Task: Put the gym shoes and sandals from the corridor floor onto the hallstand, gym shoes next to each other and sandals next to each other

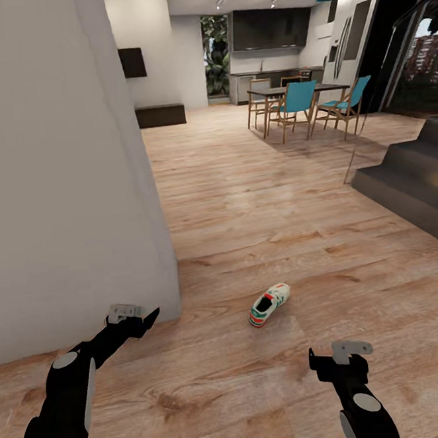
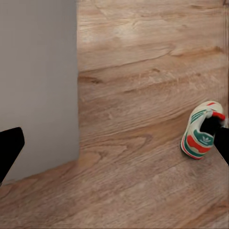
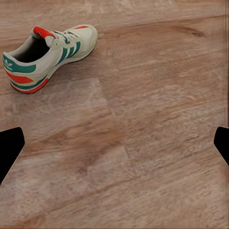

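Observation:
One cream-white gym shoe (image 1: pixel 270 305) with green stripes and a red-orange heel tab lies on its sole on the corridor floor (image 1: pixel 279 227), between and a little ahead of both arms. My left gripper (image 1: pixel 131 314) hovers open near the wall corner, with the shoe (image 2: pixel 202 131) off to one side of its fingers. My right gripper (image 1: pixel 350 353) is open above bare planks, and the shoe (image 3: pixel 47 52) lies some way beyond its fingertips. Neither gripper holds anything. The sandals and the hallstand are out of view.
A white wall (image 1: pixel 63 179) with a corner stands close on the left. Dark grey stair steps (image 1: pixel 415 182) rise on the right. Far ahead stand a dining table (image 1: pixel 297 92) with teal chairs and a kitchen. Wide wood floor lies between.

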You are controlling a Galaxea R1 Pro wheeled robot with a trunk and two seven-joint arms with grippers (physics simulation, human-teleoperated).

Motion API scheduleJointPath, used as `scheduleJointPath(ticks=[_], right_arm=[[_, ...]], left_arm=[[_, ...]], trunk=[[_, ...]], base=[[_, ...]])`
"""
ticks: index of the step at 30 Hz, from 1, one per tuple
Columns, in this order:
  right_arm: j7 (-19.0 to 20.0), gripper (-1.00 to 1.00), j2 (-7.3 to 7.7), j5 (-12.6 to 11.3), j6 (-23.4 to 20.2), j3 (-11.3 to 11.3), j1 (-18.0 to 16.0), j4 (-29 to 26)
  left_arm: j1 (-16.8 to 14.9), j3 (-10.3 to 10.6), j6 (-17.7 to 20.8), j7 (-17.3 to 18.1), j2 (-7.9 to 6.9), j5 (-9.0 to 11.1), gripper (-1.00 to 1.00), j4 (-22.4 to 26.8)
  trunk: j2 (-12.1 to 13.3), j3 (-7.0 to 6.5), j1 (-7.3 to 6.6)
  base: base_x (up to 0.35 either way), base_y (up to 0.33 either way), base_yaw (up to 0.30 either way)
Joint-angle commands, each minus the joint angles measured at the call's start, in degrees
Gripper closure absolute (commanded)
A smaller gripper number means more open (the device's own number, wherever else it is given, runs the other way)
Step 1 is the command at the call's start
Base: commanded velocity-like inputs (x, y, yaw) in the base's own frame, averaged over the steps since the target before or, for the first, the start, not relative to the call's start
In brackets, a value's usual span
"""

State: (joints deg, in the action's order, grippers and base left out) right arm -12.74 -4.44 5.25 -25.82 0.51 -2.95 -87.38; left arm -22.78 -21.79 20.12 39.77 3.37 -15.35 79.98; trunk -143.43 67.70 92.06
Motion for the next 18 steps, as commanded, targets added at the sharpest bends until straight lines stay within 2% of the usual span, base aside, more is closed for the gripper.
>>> scheduleJointPath(ticks=[1,9,18], right_arm=[[0.1,-1.0,-0.04,0.5,-0.5,0.0,0.0,-0.1],[0.1,-1.0,-0.04,0.5,-0.4,0.0,0.0,-0.1],[0.1,-1.0,-0.04,0.5,-0.4,0.0,0.0,-0.1]], left_arm=[[0.0,-0.2,0.3,0.5,0.06,-0.3,-1.0,0.1],[0.0,-0.2,0.3,0.5,0.06,-0.3,-1.0,0.1],[0.0,-0.2,0.3,0.5,0.06,-0.3,-1.0,0.1]], trunk=[[0.0,0.01,0.01],[0.0,-0.34,0.01],[0.0,-0.72,0.01]], base=[[0.234,0.172,-0.271],[0.252,0.178,-0.271],[0.195,0.108,-0.271]])
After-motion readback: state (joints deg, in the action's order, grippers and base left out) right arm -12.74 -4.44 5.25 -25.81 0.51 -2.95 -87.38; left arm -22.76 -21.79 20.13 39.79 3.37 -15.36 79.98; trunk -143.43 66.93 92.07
